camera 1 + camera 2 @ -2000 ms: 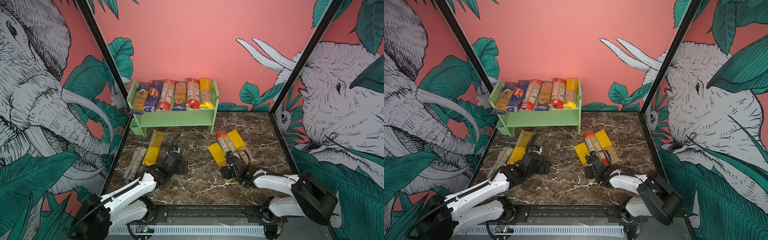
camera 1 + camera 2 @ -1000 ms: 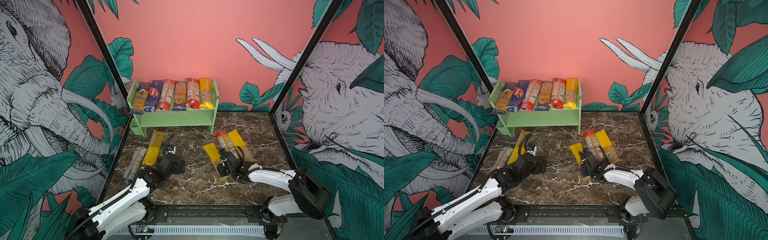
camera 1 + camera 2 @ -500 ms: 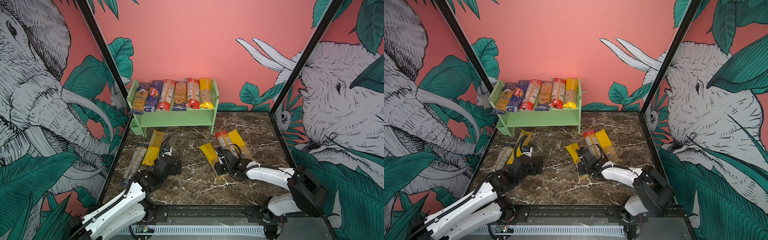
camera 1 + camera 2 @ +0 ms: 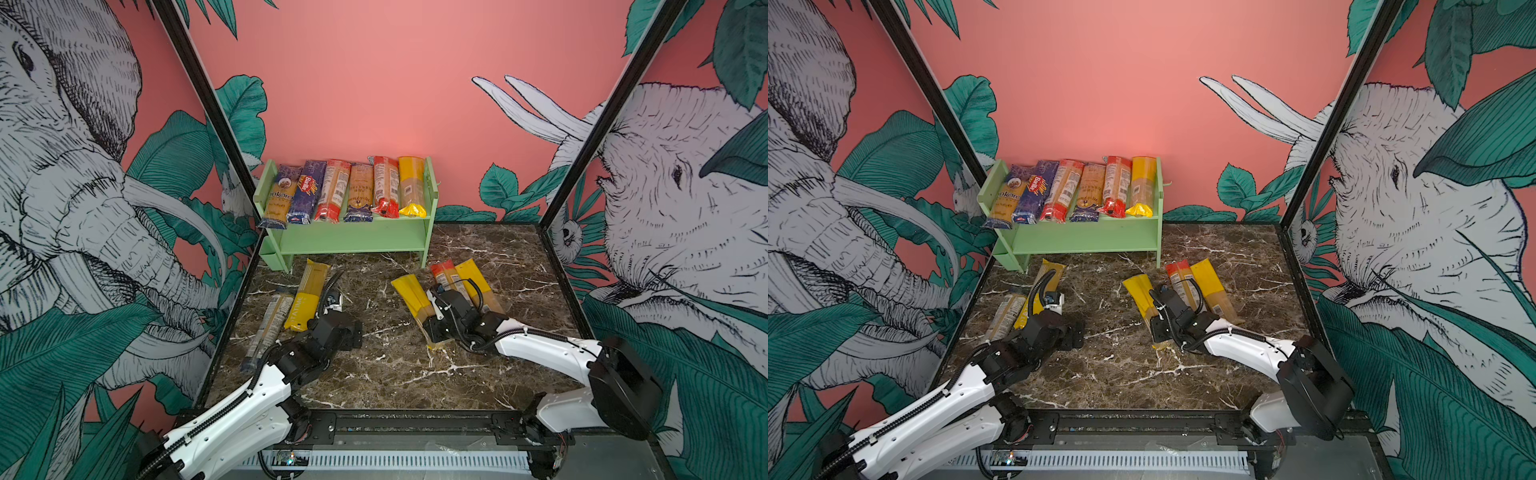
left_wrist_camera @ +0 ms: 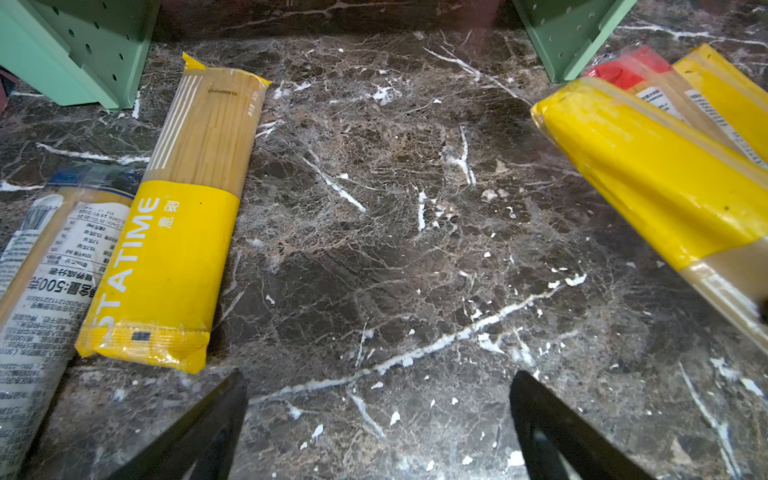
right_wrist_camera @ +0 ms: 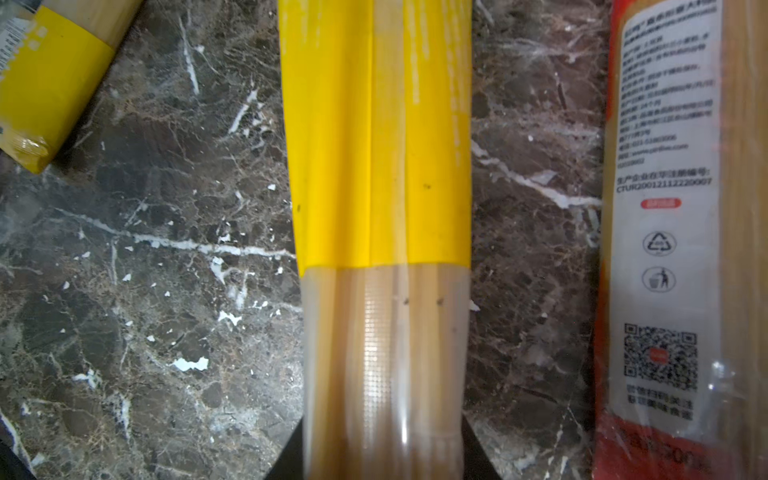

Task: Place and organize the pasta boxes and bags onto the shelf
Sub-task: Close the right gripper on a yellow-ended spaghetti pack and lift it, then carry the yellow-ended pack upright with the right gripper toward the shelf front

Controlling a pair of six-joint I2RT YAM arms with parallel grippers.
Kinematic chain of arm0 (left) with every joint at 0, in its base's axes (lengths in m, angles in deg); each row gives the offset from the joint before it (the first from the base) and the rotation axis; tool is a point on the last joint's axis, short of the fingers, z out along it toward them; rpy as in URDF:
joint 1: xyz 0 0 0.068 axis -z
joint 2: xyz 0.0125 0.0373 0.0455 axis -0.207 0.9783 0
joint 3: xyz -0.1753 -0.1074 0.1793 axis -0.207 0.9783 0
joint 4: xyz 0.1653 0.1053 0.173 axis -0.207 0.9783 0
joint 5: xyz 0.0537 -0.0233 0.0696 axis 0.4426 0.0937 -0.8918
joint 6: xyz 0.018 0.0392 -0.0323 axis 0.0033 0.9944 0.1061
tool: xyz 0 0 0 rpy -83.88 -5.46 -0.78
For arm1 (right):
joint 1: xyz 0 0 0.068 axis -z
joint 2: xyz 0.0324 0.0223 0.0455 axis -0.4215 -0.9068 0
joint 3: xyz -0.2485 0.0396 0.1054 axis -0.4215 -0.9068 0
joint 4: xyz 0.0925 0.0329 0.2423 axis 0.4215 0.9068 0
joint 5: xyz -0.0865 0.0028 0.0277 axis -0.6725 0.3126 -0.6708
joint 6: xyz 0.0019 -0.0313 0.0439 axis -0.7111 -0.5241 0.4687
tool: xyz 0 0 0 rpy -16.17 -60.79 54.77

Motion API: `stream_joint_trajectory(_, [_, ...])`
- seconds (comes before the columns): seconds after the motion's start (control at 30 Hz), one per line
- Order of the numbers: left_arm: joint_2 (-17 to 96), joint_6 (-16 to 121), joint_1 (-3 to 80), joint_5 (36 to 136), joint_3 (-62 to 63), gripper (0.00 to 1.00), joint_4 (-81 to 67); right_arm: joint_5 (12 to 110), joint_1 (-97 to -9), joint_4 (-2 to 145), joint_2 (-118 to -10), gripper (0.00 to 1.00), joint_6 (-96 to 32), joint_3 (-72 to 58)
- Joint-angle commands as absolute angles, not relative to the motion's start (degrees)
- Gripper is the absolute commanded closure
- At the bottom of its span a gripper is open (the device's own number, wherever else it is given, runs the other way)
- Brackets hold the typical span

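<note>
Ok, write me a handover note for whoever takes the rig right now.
Left gripper: open, empty, over bare table beside the STATIME pack and a clear pack.
Right gripper: shut on a yellow pack, gripped at its clear half.
Done: six packs lie on the shelf top tier; the lower tier looks bare.
Left: the held pack, those two, plus a red-ended pack and a second yellow pack on the right.

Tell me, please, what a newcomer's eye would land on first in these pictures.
Probably the mint-green shelf at the back wall, its top tier lined with a row of six spaghetti packs. Next, the right hand, shut on a yellow-ended spaghetti pack right of centre of the dark marble table, with the left hand gaping open over bare marble beside the yellow STATIME pack.
</note>
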State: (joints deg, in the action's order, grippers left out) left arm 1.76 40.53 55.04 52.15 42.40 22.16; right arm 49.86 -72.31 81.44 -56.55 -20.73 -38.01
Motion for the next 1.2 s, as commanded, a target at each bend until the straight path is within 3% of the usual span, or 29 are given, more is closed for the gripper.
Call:
stream_joint_trajectory(0.0, [-0.1, 39.9, 55.3, 50.3, 42.1, 0.01, 24.9, 47.1, -73.2, 74.5, -53.2, 1.0, -22.8, -33.3])
stream_joint_trajectory(0.37, [-4.6, 39.5, 55.3, 49.7, 41.7, 0.01, 27.9, 41.1, -74.0, 74.9, -55.9, 1.0, -26.6, -22.4])
stream_joint_trajectory(0.7, [-5.9, 40.1, 55.3, 50.1, 41.2, 0.01, 28.4, 31.2, -74.1, 74.9, -67.7, 1.0, -29.8, -8.9])
stream_joint_trajectory(1.17, [-7.8, 42.3, 55.3, 48.5, 40.3, 0.01, 30.8, 25.7, -73.0, 73.1, -80.4, 1.0, -31.6, 4.9])
